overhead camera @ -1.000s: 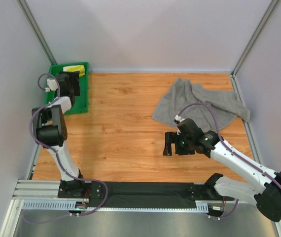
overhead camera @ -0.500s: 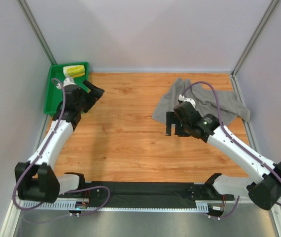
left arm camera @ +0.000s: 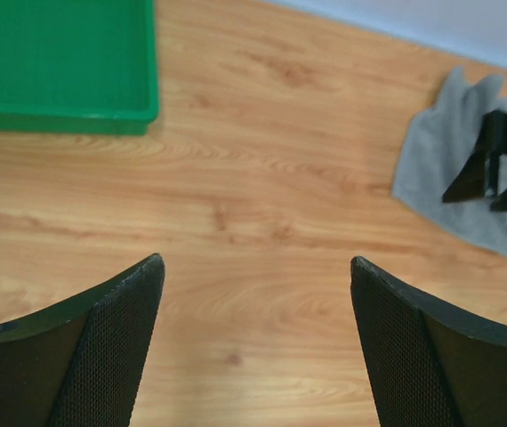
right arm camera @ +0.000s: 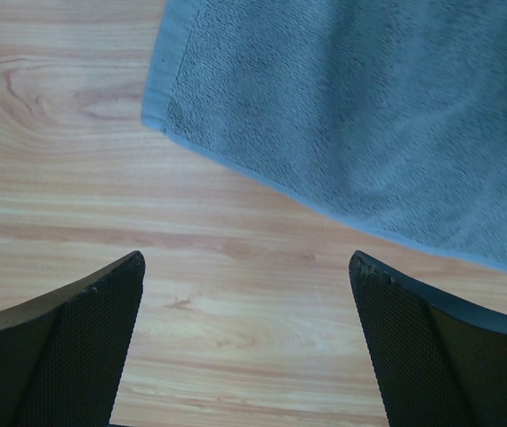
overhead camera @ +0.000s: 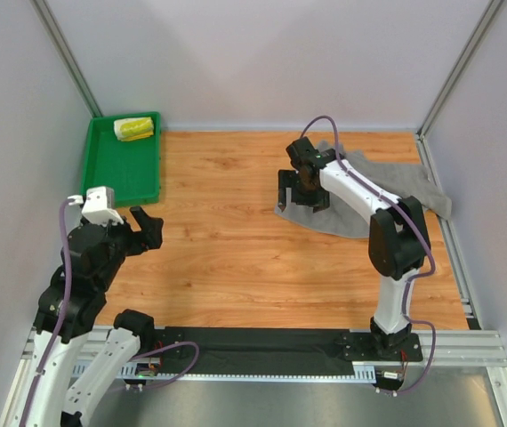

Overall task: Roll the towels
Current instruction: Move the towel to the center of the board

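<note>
Jaws of the left gripper [left arm camera: 255, 267] stand wide apart with nothing between them, only the bare wood of the table [overhead camera: 218, 258] below. This gripper [overhead camera: 149, 229] hangs close to the arm bases, well apart from both towels. Ahead of it and to its left sits the green tray [left arm camera: 58, 62], its near rim just beyond the fingertips in the left wrist view. Ahead and far to its right lies the grey towel [left arm camera: 431, 169], with the right gripper [left arm camera: 502, 169] standing over that towel's nearer edge.

The right gripper [right arm camera: 246, 258] is also spread wide and holds nothing. Bare wood shows between its fingertips, and just beyond them the hemmed corner of the grey towel [right arm camera: 369, 116] lies flat, running off ahead and to the gripper's right. From above, the right gripper [overhead camera: 300, 197] overlaps the left edge of the crumpled grey towel [overhead camera: 387, 191]; whether it touches the cloth cannot be told.

Farthest off, the white-yellow towel [overhead camera: 134, 128] rests as a compact bundle in the far end of the green tray [overhead camera: 91, 169], well apart from both grippers.
</note>
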`<state>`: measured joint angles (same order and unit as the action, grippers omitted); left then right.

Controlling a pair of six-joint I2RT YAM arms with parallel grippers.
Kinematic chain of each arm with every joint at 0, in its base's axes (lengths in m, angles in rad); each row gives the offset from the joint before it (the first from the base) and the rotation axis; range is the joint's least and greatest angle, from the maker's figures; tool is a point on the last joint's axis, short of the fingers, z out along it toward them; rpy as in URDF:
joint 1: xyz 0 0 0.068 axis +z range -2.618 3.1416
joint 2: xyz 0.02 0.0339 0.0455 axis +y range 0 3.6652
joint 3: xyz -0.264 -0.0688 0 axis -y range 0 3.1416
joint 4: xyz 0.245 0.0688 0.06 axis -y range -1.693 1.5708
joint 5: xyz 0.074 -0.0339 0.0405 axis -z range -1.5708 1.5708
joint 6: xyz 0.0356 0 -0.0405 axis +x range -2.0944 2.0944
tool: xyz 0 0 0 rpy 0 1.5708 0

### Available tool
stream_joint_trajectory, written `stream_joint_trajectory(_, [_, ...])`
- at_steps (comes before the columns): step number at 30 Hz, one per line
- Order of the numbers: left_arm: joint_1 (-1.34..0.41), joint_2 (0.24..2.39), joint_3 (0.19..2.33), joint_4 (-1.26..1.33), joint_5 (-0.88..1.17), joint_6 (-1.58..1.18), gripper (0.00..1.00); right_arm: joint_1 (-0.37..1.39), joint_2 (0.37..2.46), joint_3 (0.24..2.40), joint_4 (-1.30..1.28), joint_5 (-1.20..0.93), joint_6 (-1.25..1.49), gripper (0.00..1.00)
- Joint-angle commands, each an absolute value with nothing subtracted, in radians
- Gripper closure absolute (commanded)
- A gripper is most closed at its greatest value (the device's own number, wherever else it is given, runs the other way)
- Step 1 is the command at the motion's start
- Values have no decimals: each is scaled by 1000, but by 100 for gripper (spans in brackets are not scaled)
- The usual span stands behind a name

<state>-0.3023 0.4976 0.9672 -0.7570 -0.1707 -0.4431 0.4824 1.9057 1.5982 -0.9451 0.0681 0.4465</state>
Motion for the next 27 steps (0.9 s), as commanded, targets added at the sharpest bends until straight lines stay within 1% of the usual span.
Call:
stream_joint_trajectory(1, [-301, 494, 937, -917, -256, -333, 10, 485, 1996, 1686, -959, 20, 411, 3])
stream_joint_trajectory(3, [-301, 464, 921, -934, -314, -373, 11, 482, 2052, 1722, -959, 35, 411, 3])
stream_joint_trajectory(7, [-301, 370, 848, -847, -233, -330, 10, 465, 2135, 1755, -960, 26, 407, 2])
stream_joint_trajectory(12, [-301, 253, 767, -818, -276, -345, 10, 451, 2204, 1767, -957, 48, 403, 2])
stream_joint_trajectory(15, [-301, 221, 750, -795, -261, -324, 10, 456, 2249, 1776, -957, 48, 406, 4])
stream_joint_trajectory(17, [-301, 212, 742, -787, -255, -316, 10, 459, 2272, 1782, -965, 57, 410, 8])
stream_joint_trajectory(18, [-301, 210, 738, -784, -255, -314, 10, 468, 2290, 1784, -966, 60, 410, 12])
stream_joint_trajectory(20, [-301, 212, 730, -779, -258, -316, 11, 479, 2304, 1783, -965, 43, 407, 29])
stream_joint_trajectory(21, [-301, 212, 729, -770, -253, -311, 11, 483, 2312, 1782, -965, 37, 407, 49])
stream_joint_trajectory(23, [-301, 209, 727, -769, -245, -305, 12, 508, 2318, 1778, -959, 25, 407, 64])
stream_joint_trajectory(24, [-301, 207, 726, -764, -244, -305, 12, 521, 2318, 1775, -956, 25, 408, 74])
stream_joint_trajectory(26, [-301, 199, 721, -761, -247, -301, 12, 573, 2310, 1769, -943, 15, 402, 80])
stream_joint_trajectory(27, [-301, 196, 719, -759, -248, -299, 12, 598, 2304, 1766, -937, 6, 400, 82])
